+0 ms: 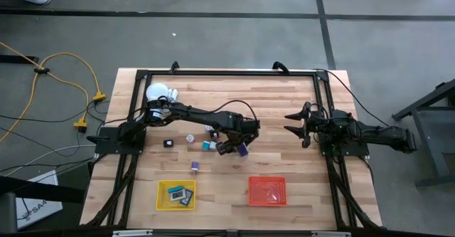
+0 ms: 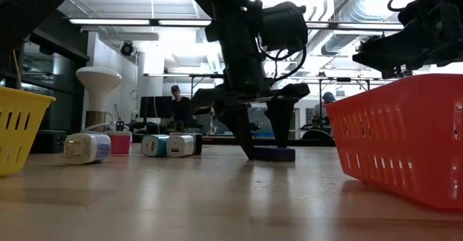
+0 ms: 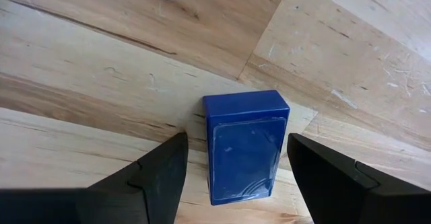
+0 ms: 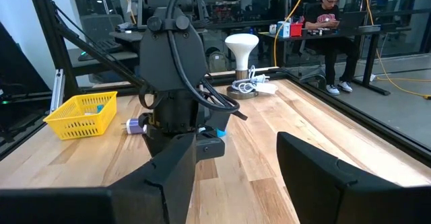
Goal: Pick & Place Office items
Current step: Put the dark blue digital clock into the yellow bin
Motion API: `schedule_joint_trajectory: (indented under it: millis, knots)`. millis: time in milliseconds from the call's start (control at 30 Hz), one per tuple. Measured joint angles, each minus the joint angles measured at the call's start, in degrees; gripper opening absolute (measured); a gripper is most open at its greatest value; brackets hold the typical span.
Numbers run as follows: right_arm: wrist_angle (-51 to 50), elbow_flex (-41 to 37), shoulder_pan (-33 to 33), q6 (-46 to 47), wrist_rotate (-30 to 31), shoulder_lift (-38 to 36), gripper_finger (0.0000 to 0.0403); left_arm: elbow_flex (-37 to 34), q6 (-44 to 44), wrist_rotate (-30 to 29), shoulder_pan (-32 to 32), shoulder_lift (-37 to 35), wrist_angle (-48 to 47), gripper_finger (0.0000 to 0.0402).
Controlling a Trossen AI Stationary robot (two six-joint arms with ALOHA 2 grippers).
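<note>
A small dark blue block (image 3: pixel 244 146) lies flat on the wooden table (image 1: pixel 298 166), near its middle; in the low view it shows as a low purple-blue slab (image 2: pixel 273 153). My left gripper (image 3: pixel 236 138) points steeply down over it, open, with one finger on each side of the block (image 1: pixel 243 150). Whether a finger touches the block I cannot tell. Several other tiny office items (image 1: pixel 206 145) lie loose left of it, among them a purple-and-white plug-in charger and a black piece (image 1: pixel 168 143). My right gripper (image 1: pixel 290 123) waits open at the right edge, holding nothing.
A yellow mesh tray (image 1: pixel 175 195) with a few items and an orange mesh tray (image 1: pixel 266 191) stand near the front edge. A white globe (image 1: pixel 158 92) on a stand sits at the far left. People sit at desks beyond the table.
</note>
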Motion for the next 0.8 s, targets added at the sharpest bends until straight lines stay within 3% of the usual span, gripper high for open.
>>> schedule_joint_trajectory:
  millis: [567, 800]
  knots:
    - [-0.01, -0.01, -0.01, 0.0, 0.0, 0.0, 0.0195, 0.0, -0.07, -0.02, 0.0, 0.0, 0.02, 0.0241]
    - [-0.01, 0.0, -0.02, 0.0, 0.0, 0.0, 0.0195, 0.0, -0.17, -0.17, 0.0, 0.0, 0.02, 0.0212]
